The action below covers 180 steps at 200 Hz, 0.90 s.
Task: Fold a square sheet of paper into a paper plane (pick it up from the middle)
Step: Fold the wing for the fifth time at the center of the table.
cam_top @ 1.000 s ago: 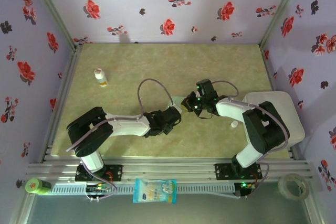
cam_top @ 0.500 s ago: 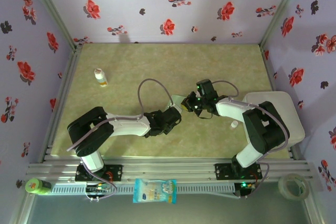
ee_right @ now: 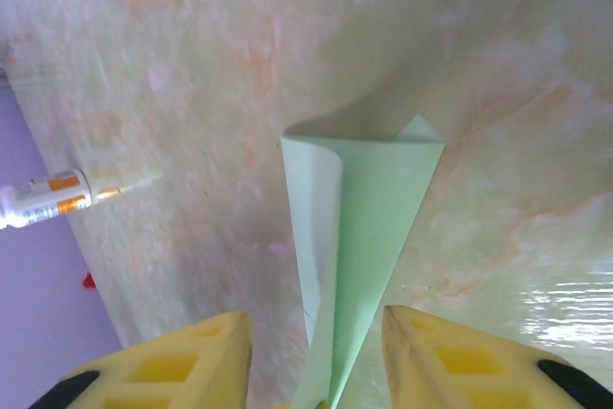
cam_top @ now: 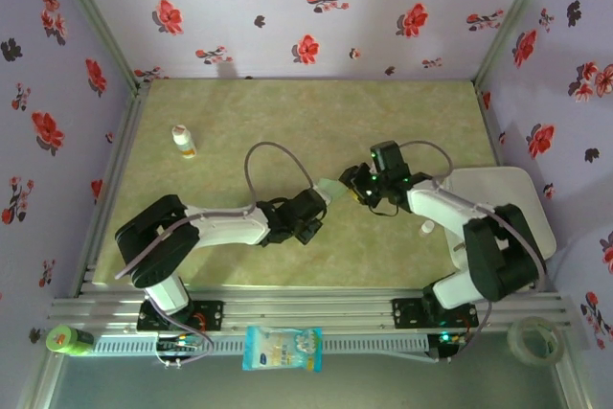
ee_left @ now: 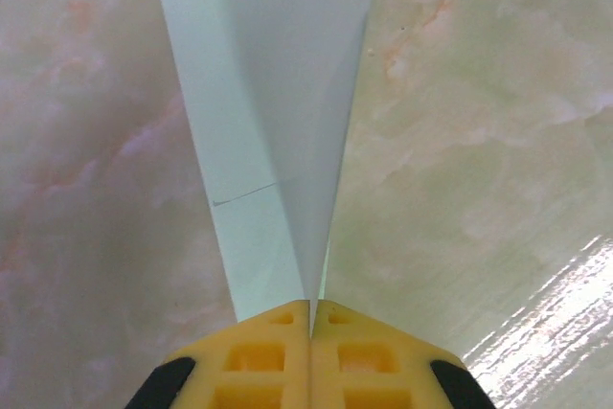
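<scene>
**Paper clamped in left gripper, right jaws apart**

Seen from above, the paper (cam_top: pixel 331 186) is a small pale green sliver near the middle of the table (cam_top: pixel 287 112). It lies between the two grippers, which face each other closely. The left gripper (cam_top: pixel 320 201) reaches in from the left and the right gripper (cam_top: pixel 358 185) from the right, and the paper spans the short gap between them.

In the left wrist view, the yellow fingers (ee_left: pixel 259 356) are pressed together with no gap. The paper is nipped in the seam where they meet. From that pinch it widens away from the camera as a folded strip. Two layers meet along a crease on its right side, and a short faint line crosses the left layer.

In the right wrist view, the jaws are well apart. The paper runs up between the two yellow fingers and touches neither one where they show. Its far end is a broad edge with a pointed corner on the right, and its left side curls over on itself. Its near end runs out of the frame.

A small white bottle (cam_top: pixel 182 141) with an orange label sits far left on the table, well apart from the paper. A white-and-blue packet (cam_top: pixel 283 348) lies on the rail in front of the arm bases. A white tray (cam_top: pixel 522 200) sits at the table's right edge beside the right arm.
</scene>
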Tool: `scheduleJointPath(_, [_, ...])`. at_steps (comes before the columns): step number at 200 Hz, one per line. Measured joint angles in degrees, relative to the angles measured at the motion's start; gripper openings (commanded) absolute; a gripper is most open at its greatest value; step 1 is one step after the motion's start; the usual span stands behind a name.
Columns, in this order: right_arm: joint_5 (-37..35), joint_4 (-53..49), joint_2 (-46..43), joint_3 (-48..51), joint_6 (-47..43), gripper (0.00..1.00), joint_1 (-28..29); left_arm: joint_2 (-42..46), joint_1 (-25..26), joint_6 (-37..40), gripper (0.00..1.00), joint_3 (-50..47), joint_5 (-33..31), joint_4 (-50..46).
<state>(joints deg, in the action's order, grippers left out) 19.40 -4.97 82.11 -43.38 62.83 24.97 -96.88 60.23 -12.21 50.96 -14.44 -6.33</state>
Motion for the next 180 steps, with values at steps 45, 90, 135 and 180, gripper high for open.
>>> scheduleJointPath(45, [-4.2,-3.1,-7.0,2.2,-2.3,0.46,-2.2,0.0,-3.2,-2.5,0.0,0.0,9.2,0.1])
scheduleJointPath(90, [-3.2,-2.4,-7.0,4.2,-2.9,0.46,-2.4,0.0,-6.1,-4.7,0.0,0.0,17.9,1.5])
scheduleJointPath(135, [0.2,1.2,-5.3,5.9,-2.9,0.45,-2.4,-1.6,-9.1,-6.8,0.0,0.0,26.2,3.8])
scheduleJointPath(180, [3.5,4.9,-2.4,7.2,-2.9,0.44,-2.4,-4.4,-10.6,-8.0,0.0,0.1,32.6,5.7])
